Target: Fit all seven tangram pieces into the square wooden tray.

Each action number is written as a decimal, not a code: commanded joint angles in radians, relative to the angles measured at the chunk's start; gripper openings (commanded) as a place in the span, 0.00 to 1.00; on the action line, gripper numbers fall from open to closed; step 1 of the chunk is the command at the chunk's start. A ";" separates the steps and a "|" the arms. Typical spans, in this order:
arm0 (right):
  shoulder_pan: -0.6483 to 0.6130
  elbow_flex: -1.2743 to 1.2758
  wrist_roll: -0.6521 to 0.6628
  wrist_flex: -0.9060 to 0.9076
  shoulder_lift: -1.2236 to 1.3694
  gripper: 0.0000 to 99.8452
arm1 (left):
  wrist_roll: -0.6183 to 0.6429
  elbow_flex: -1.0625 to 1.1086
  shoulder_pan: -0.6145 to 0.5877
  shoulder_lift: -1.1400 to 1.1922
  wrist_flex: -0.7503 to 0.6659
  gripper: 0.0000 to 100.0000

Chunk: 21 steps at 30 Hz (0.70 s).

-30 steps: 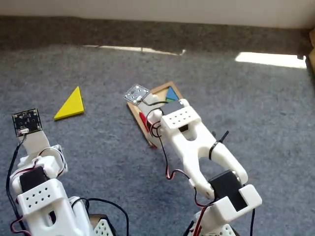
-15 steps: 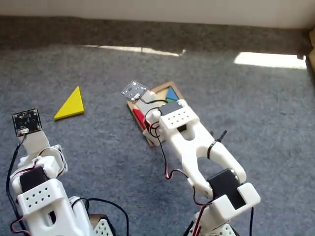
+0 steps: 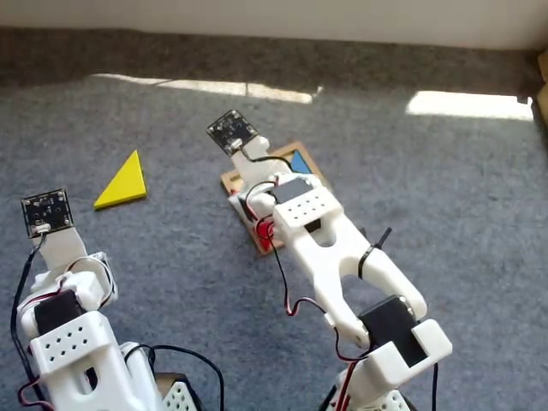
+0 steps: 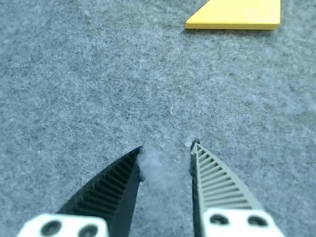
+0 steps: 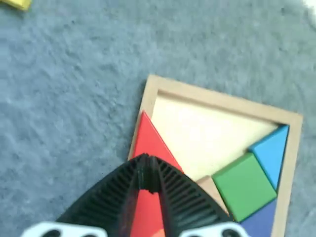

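The square wooden tray (image 5: 222, 100) lies on the grey carpet. In it are a red triangle (image 5: 150, 140), a green square (image 5: 245, 185), a light blue triangle (image 5: 271, 150) and a darker blue piece (image 5: 259, 222); a large triangular part of its floor (image 5: 207, 133) is bare. My right gripper (image 5: 147, 173) is shut just above the red triangle, with nothing between its fingers. In the high view the right arm (image 3: 312, 218) covers most of the tray (image 3: 233, 181). A yellow triangle (image 3: 124, 181) lies on the carpet far left of the tray. My left gripper (image 4: 167, 148) is open and low over bare carpet, short of the yellow triangle (image 4: 237, 12).
The left arm (image 3: 60, 300) stands at the near left of the high view. Grey carpet runs all around the tray, with sunlit patches (image 3: 467, 103) along the far side. A cardboard edge (image 3: 543, 94) shows at the far right.
The right arm's wrist has swung toward the far left over the tray, and more of the red triangle now shows beside it. The left arm and yellow triangle have not moved.
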 commanded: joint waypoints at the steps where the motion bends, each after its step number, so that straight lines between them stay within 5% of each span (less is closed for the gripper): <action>1: -0.047 -0.008 -0.011 -0.084 -0.056 0.01 | 0.005 -0.002 -0.008 -0.013 -0.015 0.16; 13: -0.073 -0.038 -0.009 -0.113 0.127 0.01 | 0.005 -0.002 -0.008 -0.013 -0.015 0.16; 21: -0.004 -0.041 -0.009 -0.013 -0.047 0.01 | 0.005 -0.002 -0.008 -0.013 -0.015 0.16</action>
